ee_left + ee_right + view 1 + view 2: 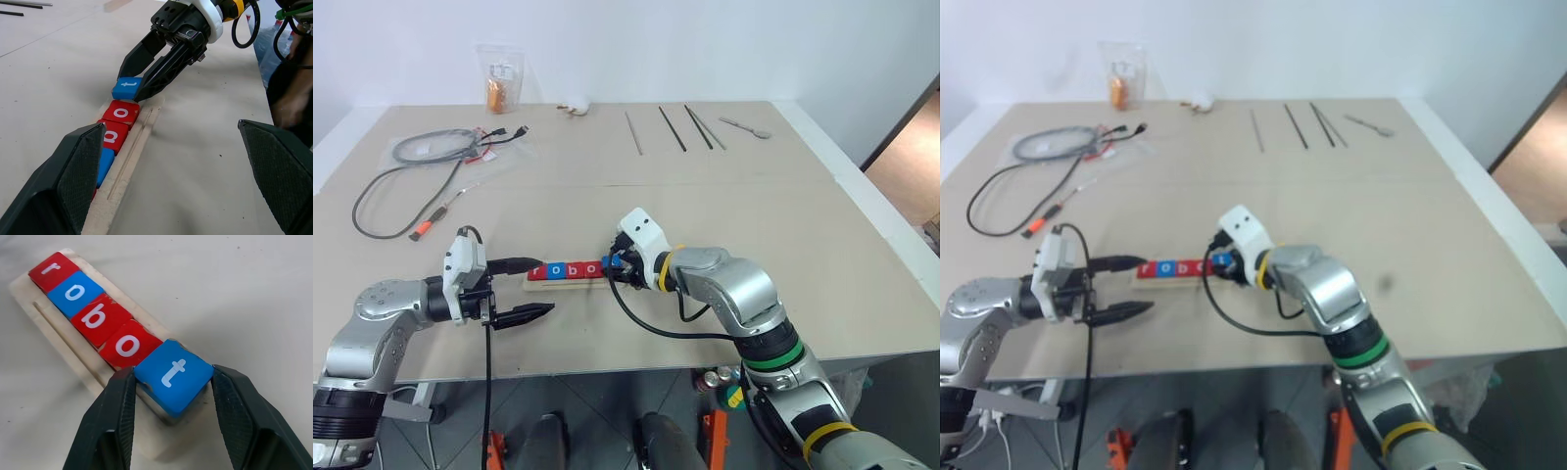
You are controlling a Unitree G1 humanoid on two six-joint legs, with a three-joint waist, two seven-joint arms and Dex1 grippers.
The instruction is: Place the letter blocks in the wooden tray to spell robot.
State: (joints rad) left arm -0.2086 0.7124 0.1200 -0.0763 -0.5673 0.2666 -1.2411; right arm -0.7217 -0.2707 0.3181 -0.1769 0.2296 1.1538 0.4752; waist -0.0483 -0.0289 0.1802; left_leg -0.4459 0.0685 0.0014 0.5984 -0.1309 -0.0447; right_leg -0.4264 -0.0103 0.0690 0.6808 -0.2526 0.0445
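Ideally, lower the blue "t" tile (173, 375), clamped by the right gripper (172, 404), flat beside the red "o" tile (129, 345) in the pale wooden tray (29, 298); left gripper (178, 169) gapes empty.

Your tray (570, 284) at frame centre is boxed by left gripper (521, 289) and right gripper (613, 266); upper table (607, 186) open.

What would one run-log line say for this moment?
right gripper: shut on blue t block | tray: r-o-b-o placed | left gripper: open
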